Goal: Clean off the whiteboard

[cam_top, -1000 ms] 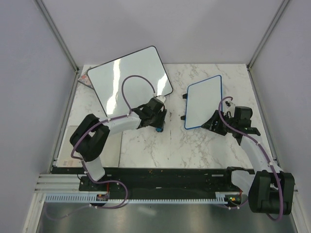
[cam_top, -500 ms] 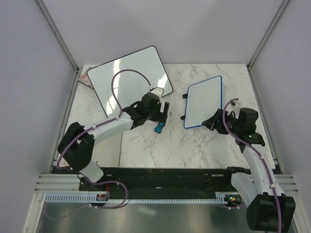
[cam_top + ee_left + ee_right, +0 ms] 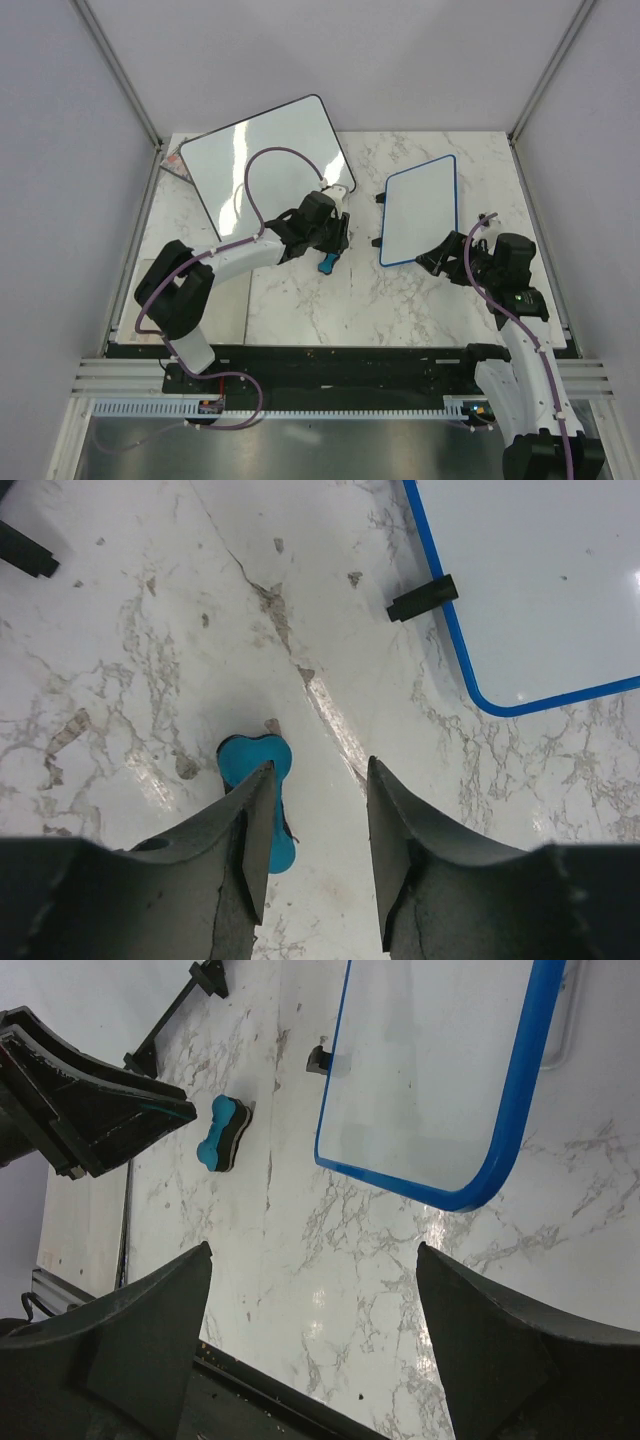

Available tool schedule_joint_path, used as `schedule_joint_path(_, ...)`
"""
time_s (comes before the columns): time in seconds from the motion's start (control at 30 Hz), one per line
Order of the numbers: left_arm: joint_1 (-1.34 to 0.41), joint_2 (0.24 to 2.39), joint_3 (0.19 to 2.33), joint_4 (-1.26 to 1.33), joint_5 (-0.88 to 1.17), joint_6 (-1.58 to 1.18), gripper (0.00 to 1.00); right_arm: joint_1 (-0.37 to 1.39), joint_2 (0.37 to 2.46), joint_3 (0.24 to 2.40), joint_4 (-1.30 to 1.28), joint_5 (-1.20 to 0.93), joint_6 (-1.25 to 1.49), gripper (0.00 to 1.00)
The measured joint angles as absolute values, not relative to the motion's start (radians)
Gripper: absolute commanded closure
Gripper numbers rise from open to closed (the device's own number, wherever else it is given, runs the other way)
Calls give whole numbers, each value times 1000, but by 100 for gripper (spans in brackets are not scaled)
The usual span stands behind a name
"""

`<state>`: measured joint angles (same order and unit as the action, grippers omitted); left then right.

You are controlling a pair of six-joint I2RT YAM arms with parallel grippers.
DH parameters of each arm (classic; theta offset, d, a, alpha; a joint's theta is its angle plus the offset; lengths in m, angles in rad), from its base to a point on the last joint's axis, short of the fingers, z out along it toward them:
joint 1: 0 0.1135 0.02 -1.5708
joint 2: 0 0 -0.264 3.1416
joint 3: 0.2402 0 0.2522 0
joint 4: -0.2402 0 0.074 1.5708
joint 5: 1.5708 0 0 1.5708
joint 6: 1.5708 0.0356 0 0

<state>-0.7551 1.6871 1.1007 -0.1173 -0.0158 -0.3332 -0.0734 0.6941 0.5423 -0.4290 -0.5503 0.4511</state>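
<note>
The blue-framed whiteboard lies on the marble table right of centre, its white face free of scribbles. It also shows in the left wrist view and the right wrist view. A blue and black eraser lies on the table to its left. My left gripper hovers just over the eraser, open and empty. In the left wrist view the eraser shows partly behind the left finger. My right gripper is wide open and empty near the whiteboard's near corner, and the right wrist view shows the eraser as well.
A larger black-framed whiteboard lies at the back left. Small black stands stick out at the blue board's left edge. Grey walls enclose the table, and a black rail runs along its near edge.
The left gripper has lifted off the eraser, which stays on the table. The right gripper has risen a little, still beside the whiteboard.
</note>
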Motion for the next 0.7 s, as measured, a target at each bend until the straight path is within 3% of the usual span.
schedule_joint_path(0.1, -755, 1718, 1111, -120, 11, -339, 66, -73, 671, 518, -436, -547, 469, 11)
schedule_joint_path(0.2, -755, 1729, 1131, -121, 27, -347, 90, -73, 604, 487, -443, -542, 494, 15)
schedule_joint_path(0.23, -755, 1732, 1140, -120, 30, -350, 92, -73, 579, 478, -444, -540, 502, 16)
schedule_joint_path(0.3, -755, 1748, 1173, -116, 38, -358, 98, -73, 508, 457, -451, -517, 538, 28)
schedule_joint_path(0.33, -755, 1754, 1180, -113, 40, -358, 98, -73, 484, 452, -453, -511, 550, 44)
schedule_joint_path(0.53, -755, 1841, 1268, -110, 68, -379, 98, -73, 343, 425, -448, -454, 634, 100)
schedule_joint_path(0.7, -755, 1957, 1381, -117, 100, -397, 98, -73, 401, 413, -447, -429, 651, 100)
